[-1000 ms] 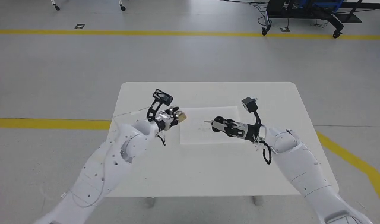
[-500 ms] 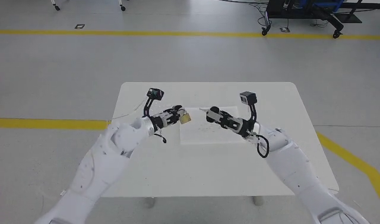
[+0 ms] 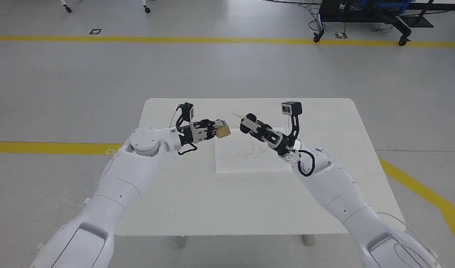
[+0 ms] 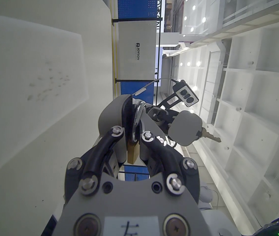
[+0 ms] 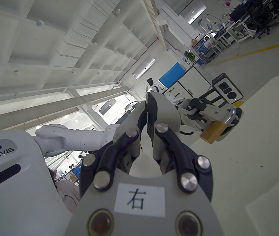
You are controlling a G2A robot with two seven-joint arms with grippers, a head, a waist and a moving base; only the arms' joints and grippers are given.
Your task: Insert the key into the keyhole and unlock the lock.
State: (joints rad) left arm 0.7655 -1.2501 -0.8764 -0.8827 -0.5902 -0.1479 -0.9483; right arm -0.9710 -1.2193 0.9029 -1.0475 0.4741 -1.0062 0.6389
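Left gripper [image 4: 134,110]: clamped on lock [image 4: 132,152] by its shackle, above the mat's [image 3: 252,161] far-left corner. Right gripper [image 5: 147,110]: pinched shut on key [image 4: 211,136], just over the mat's far edge. Key's head hidden between pads; keyhole impossible to make out. Brass body lengthwise toward the table's near side; blade jutting past the fingertip.

Industrial lab hall, likely: yellow floor lines [image 3: 213,38], wheeled racks [image 3: 362,15].

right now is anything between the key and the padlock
Nothing visible. The key in the right gripper and the padlock in the left gripper are apart, with only open air between them.
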